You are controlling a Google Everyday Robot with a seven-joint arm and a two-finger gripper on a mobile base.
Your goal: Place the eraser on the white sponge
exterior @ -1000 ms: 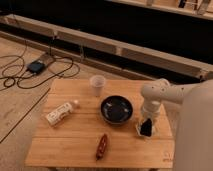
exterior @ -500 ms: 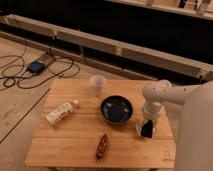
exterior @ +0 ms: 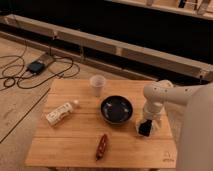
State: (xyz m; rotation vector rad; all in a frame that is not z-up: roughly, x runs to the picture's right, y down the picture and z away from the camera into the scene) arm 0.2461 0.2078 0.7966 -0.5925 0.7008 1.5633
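My gripper [exterior: 145, 125] hangs from the white arm [exterior: 157, 97] at the right side of the wooden table [exterior: 75, 145], just right of the dark bowl [exterior: 116, 110]. The black eraser [exterior: 144, 129] is right at the gripper's tip, low over the table. A pale patch along the eraser's right and lower edge [exterior: 153, 131] may be the white sponge; most of it is hidden by the eraser and gripper.
A white paper cup [exterior: 97, 85] stands behind the bowl. A white bottle with a label [exterior: 60, 113] lies on its side at the left. A dark red elongated object [exterior: 101, 146] lies near the front edge. Cables and a device [exterior: 36, 66] lie on the floor at the left.
My gripper has opened wider; the arm and the eraser stay in the same place right of the bowl.
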